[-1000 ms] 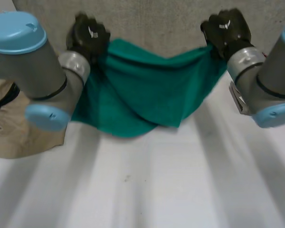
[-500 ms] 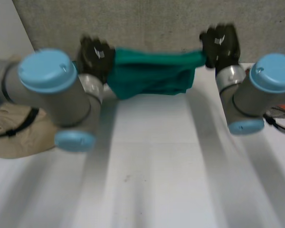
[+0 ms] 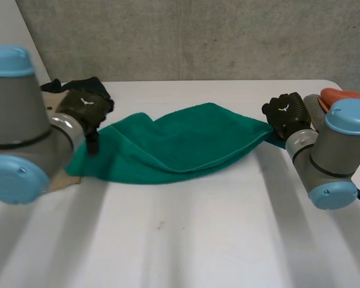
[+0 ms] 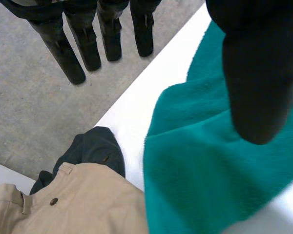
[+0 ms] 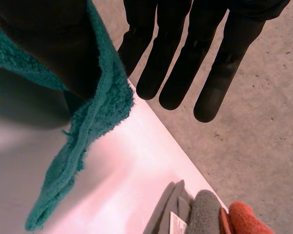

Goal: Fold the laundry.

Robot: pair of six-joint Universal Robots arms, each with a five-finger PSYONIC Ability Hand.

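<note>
**A:** Two hands had the green towel hanging in the air a second ago. Where is it now?
**B:** Down on the worktop, loosely doubled. Left hand is at its left end, right hand at its right corner, both straight-fingered, the left pinching nothing. First fold looks laid; the right hand still grips its corner

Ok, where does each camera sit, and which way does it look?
Head view: between and behind the arms, looking down at the table; both arms show, left hand and right hand at the towel's ends.
Left wrist view: on the left wrist, looking along the palm, over the table edge to the floor; its straight fingers and thumb show.
Right wrist view: on the right wrist, looking likewise; its straight fingers and thumb show.
All three share the towel; head and left wrist views share the beige trousers.
</note>
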